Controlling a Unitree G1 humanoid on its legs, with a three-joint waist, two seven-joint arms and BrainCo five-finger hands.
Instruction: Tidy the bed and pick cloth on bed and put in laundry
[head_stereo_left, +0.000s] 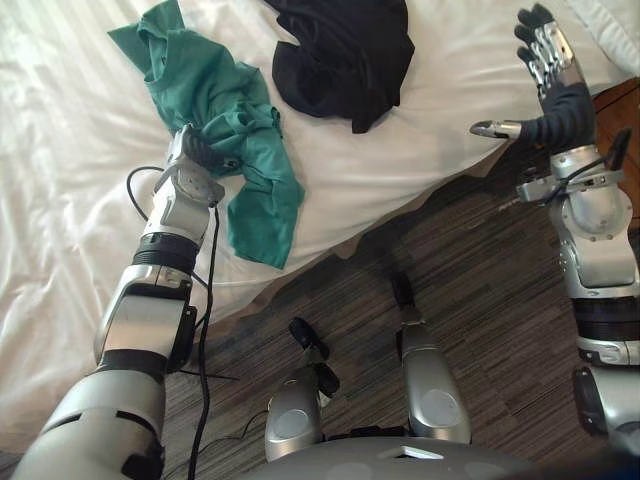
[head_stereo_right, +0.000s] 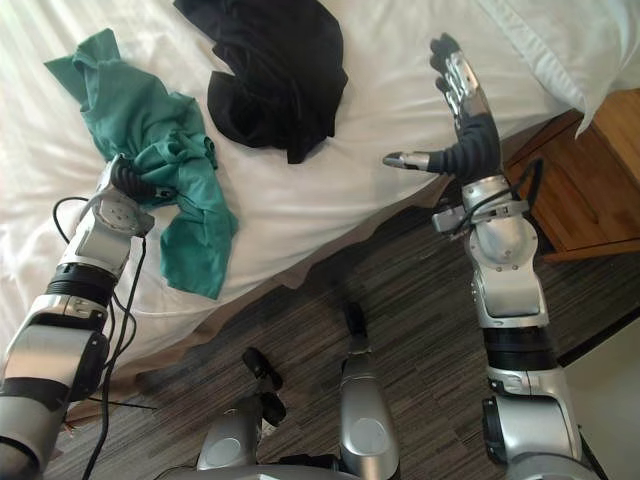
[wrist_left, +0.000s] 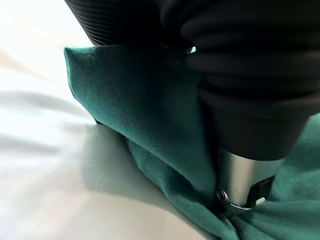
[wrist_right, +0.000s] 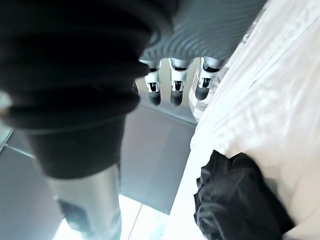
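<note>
The green cloth lies crumpled on the bed at ten o'clock, with the black cloth at twelve. The left robot hand is buried in the green folds and I cannot tell its grip; it should bunch plenty before lifting. The right robot hand, at two o'clock, is spread open and empty.

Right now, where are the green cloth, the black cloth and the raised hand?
green cloth (head_stereo_left: 255, 140), left eye view, its bunched middle.
black cloth (head_stereo_left: 340, 55), left eye view, its middle.
right hand (head_stereo_left: 566, 104), left eye view, the dark cover below its fingers.

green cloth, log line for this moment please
left hand in green cloth, grip hidden | right hand open, raised near bed | black cloth lying on bed
</note>
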